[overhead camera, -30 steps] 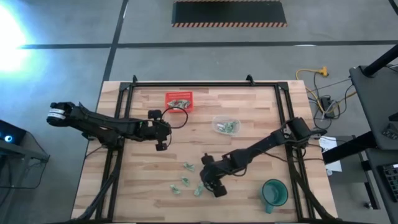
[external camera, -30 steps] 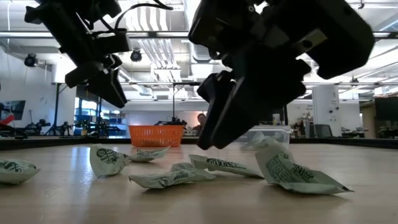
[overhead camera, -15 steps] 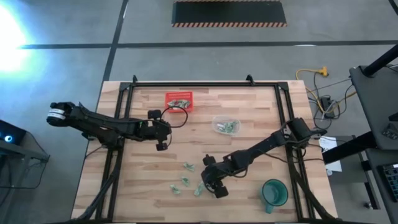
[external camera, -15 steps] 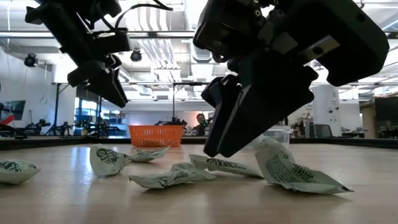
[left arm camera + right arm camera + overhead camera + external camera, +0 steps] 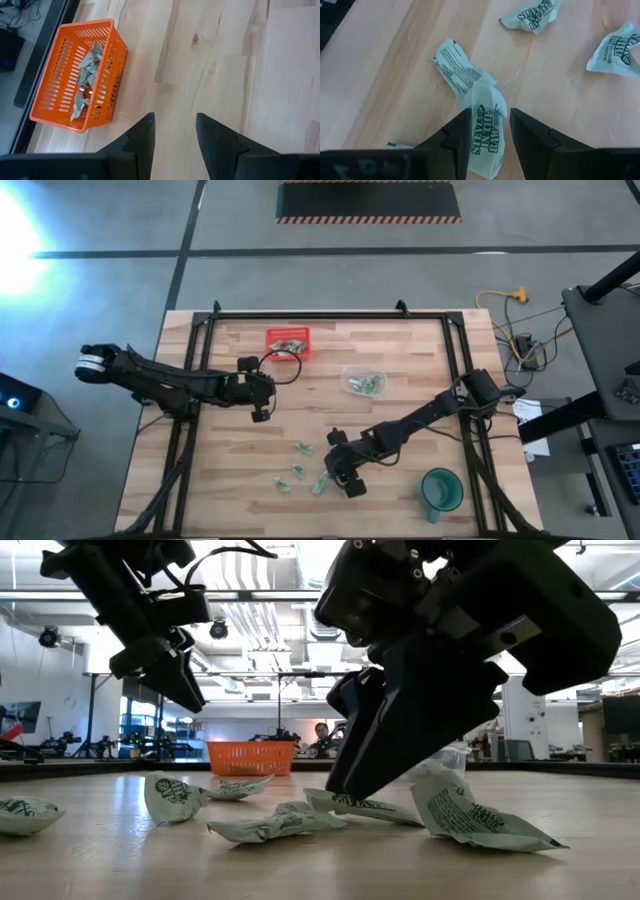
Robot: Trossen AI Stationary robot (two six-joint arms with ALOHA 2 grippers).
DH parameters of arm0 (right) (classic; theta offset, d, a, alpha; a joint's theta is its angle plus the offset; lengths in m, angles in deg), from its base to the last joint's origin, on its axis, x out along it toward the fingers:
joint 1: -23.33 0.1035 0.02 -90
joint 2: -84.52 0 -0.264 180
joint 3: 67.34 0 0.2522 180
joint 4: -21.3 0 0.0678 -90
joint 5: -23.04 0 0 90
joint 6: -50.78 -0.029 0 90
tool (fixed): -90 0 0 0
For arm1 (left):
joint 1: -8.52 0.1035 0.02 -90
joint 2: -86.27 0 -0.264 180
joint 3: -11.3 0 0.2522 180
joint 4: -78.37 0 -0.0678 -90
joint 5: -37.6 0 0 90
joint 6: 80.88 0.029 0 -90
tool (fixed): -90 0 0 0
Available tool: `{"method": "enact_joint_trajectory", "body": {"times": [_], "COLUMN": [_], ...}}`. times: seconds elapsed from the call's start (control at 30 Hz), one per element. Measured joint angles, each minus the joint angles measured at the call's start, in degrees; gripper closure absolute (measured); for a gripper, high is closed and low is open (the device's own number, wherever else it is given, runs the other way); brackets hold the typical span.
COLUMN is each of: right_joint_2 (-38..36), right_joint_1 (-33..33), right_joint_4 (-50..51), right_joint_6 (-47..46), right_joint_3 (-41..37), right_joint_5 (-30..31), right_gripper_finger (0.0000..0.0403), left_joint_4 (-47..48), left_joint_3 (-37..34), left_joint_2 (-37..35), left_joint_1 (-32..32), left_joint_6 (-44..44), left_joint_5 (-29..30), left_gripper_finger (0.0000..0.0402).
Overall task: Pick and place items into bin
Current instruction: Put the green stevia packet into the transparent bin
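Right gripper (image 5: pixel 486 131), dark two-fingered, now sits lower than a second ago, jaws apart astride a pale green crinkly packet (image 5: pixel 486 131) on the table's front; pickup looks imminent. Left gripper (image 5: pixel 174 131) hangs unchanged, jaws apart and empty, near the orange slatted plastic bin (image 5: pixel 65 77) already holding several packets.

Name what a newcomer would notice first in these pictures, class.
First, the right pincer, low over the table's near middle, its open fingers straddling a pale green packet among other loose ones. Next, the orange basket at the far edge, already holding packets. The left pincer hangs open and empty above bare wood.
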Motion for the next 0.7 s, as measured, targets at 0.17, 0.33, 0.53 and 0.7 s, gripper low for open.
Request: {"method": "enact_joint_trajectory", "body": {"times": [0.17, 0.33, 0.53, 0.7], "right_joint_2": [0.00, 0.00, 0.00, 0.00], "right_joint_1": [0.08, 0.22, 0.20, 0.20], "right_joint_4": [-0.16, -2.24, -2.84, -2.89], "right_joint_6": [-0.88, -0.96, -1.50, 0.01], "right_joint_3": [-0.56, -1.79, -2.61, -2.69], "right_joint_5": [0.00, 0.02, 0.33, 0.36], "right_gripper_finger": [0.0282, 0.0282, 0.0302, 0.0343], "left_joint_4": [0.02, 0.02, 0.04, 0.06], "left_joint_3": [0.00, 0.00, 0.00, 0.00], "left_joint_2": [0.00, 0.00, 0.00, 0.00], "left_joint_1": [0.00, 0.00, 0.00, 0.00], "left_joint_6": [-0.12, -0.12, -0.12, -0.12], "left_joint_5": [0.00, 0.00, 0.00, 0.00], "left_gripper_finger": [0.0275, 0.0275, 0.0275, 0.0275]}}
